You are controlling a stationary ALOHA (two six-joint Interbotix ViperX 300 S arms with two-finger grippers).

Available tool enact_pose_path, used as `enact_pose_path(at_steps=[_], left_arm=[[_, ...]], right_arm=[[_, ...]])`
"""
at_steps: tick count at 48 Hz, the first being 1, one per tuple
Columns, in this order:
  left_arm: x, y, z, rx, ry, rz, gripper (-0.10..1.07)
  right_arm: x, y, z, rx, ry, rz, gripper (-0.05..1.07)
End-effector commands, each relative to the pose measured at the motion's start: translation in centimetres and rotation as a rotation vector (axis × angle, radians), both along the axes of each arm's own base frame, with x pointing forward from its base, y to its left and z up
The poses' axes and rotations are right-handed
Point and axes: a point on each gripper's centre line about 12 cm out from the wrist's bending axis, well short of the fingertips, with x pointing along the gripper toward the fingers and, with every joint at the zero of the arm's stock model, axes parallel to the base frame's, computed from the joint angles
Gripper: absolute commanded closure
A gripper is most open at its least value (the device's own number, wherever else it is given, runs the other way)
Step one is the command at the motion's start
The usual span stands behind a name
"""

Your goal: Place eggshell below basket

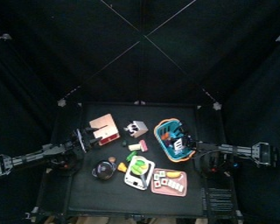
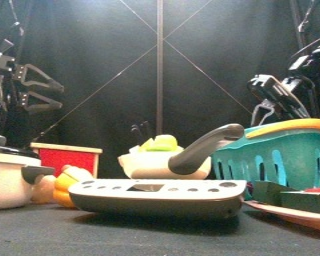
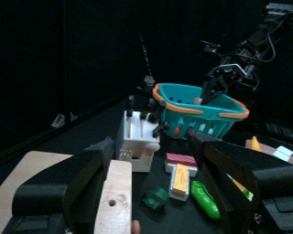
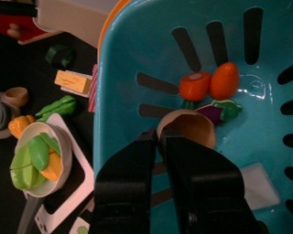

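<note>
Inside the basket [image 4: 234,55], right claw [image 4: 176,137] clenched around the eggshell [image 4: 196,126].

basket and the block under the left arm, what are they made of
The basket looks like moulded plastic: smooth teal walls with cut slots, a soft sheen and an orange rim. The block below the left jaws looks like bare wood: pale, matt, with faint grain, though painted board cannot be ruled out.
</note>
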Motion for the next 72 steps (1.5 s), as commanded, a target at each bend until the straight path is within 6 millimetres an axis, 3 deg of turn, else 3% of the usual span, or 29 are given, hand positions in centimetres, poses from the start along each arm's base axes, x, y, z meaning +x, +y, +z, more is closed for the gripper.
enact_pose_path(at_steps=[1, 9, 18, 29, 35, 45, 72], left_arm=[[0.6, 0.1, 1.6, 0.024, -0.037, -0.013, -0.01], [1.2, -0.8, 2.2, 0.032, -0.049, -0.076, -0.01], [1.4, -1.9, 1.7, 0.041, -0.032, -0.14, -0.01], [1.7, -3.2, 1.2, 0.111, 0.011, -0.23, -0.01], [1.7, -3.4, 1.1, 0.119, 0.018, -0.242, -0.01], [1.7, -3.4, 1.0, 0.12, 0.021, -0.242, -0.01], [1.7, -3.2, 1.2, 0.103, 0.009, -0.225, -0.01]], right_arm=[[0.4, -0.1, 0.8, -0.014, -0.033, 0.011, 0.49], [0.9, 0.1, 1.7, -0.046, -0.074, 0.047, 0.49], [2.1, 0.7, 4.2, -0.091, -0.16, 0.108, 0.49], [5.2, 2.5, 8.4, -0.176, -0.288, 0.259, 0.49], [7.9, 4.2, 9.7, -0.226, -0.354, 0.401, 0.49], [13.0, 7.2, 8.7, -0.217, -0.415, 0.611, 0.49], [25.6, 6.8, 3.0, -0.222, -0.338, 0.718, 0.48]])
